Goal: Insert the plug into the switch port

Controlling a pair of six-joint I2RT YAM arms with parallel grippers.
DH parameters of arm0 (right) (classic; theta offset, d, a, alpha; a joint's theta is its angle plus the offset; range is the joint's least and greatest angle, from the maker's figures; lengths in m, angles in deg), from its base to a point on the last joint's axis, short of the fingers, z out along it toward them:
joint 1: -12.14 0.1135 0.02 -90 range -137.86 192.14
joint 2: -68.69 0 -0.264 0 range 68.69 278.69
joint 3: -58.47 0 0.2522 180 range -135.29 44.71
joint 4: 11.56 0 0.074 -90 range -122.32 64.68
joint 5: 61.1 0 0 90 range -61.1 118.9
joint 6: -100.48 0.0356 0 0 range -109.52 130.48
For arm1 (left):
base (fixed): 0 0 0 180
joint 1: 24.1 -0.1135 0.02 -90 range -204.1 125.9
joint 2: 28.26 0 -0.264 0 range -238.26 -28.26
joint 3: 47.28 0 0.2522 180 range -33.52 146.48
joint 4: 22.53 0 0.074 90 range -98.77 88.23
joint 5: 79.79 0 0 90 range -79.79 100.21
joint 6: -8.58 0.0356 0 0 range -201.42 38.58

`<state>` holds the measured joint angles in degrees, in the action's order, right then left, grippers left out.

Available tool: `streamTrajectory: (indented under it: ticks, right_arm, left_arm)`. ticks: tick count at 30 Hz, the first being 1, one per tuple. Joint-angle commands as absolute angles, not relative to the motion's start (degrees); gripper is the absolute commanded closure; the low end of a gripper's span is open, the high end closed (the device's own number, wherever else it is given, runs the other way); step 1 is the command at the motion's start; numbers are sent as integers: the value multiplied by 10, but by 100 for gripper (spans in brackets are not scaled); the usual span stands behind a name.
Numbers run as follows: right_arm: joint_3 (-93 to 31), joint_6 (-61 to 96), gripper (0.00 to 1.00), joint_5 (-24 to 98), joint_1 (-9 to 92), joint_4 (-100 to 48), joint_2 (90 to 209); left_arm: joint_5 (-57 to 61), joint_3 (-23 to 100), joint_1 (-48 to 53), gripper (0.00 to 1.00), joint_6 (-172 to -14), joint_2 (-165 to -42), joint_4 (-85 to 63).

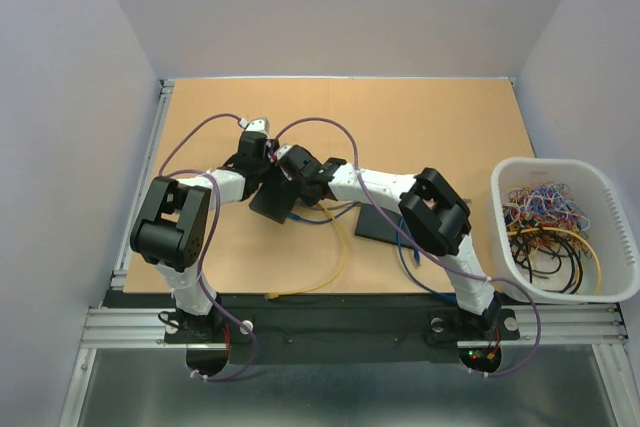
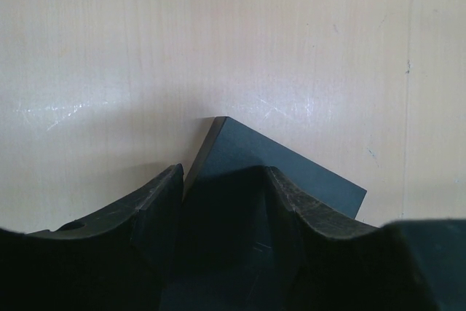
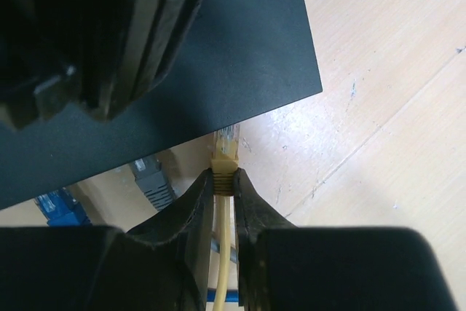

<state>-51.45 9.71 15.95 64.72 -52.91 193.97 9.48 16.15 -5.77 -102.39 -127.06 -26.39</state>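
Currently, my right gripper [image 3: 224, 180] is pinching the yellow cable [image 3: 223, 253] right at the rear of its plug [image 3: 226, 149], with the jaws standing narrow and only the cord between them. The plug is pointing toward 12 o'clock. Its clear tip is sitting just beside the near edge of the switch [image 3: 240, 56] and, as far as I can judge, is not yet seated in a port. A grey plug [image 3: 149, 180] and a blue plug [image 3: 58, 205] are lying toward 9 o'clock of it. My left gripper [image 2: 222, 180] is standing about half open, clamping the switch body between its fingers. I am judging the plug to be light, rigid plastic with a fragile latch, and the cable to be limp. Gripping close behind the plug is therefore giving the best control.
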Motion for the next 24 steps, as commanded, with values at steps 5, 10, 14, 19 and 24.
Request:
streamTrajectory:
  ticks: [5, 10, 14, 19, 24]
  right_arm:
    - [-424, 33, 100, 194, 663, -389, 1849]
    - [-366, 27, 100, 210, 662, -299, 1815]
    - [-364, 28, 99, 206, 662, -289, 1822]
    - [-368, 27, 100, 200, 662, -280, 1832]
    - [-368, 28, 100, 193, 662, -258, 1832]
  left_arm:
    - [6, 185, -39, 44, -1013, -1304, -263]
    - [-19, 189, -28, 44, -1005, -1314, -263]
    - [-41, 189, -26, 44, -1004, -1318, -262]
    - [-66, 189, -26, 44, -1006, -1326, -263]
    - [-83, 184, -25, 44, -1009, -1335, -265]
